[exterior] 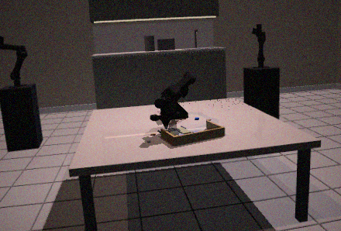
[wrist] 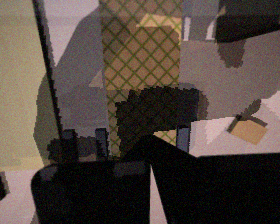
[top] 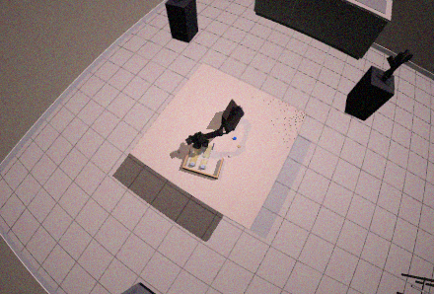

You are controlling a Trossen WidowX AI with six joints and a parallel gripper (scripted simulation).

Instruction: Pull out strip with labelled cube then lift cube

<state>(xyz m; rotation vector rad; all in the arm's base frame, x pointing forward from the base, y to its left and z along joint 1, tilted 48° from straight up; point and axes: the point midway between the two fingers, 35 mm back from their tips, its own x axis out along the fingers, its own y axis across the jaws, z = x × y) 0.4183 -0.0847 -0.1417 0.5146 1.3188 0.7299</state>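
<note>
1. Reading the wrist view from its left edge, one pale olive strip (wrist: 20, 75) lies flat at nine o'clock. No cube shows on the stretch in frame.
2. One cross-hatched strip (wrist: 140, 55) runs from twelve o'clock down toward the centre. Its near end lies under the arm's shadow, just ahead of the claw. This is probably the end meant for pulling.
3. The gripper (wrist: 150, 160) sits at six o'clock, low over that end and clenched to its narrowest. Whether the thin strip is pinched between the tips cannot be made out.
4. One grey-blue cube (wrist: 200, 25) shows at one o'clock, just right of the hatched strip. Its label is too blurred to read.
5. One small tan scrap (wrist: 247, 131) lies alone at four o'clock.
6. In the top view, one tray (top: 201, 171) holds two pale-blue cubes, at (top: 191, 162) and (top: 203, 162). The gripper (top: 193, 140) is at their twelve o'clock, reaching in from the tray's far side so a pull draws a strip outward.
7. One small blue object (top: 234, 138) rests on the table at the tray's two o'clock.
</note>
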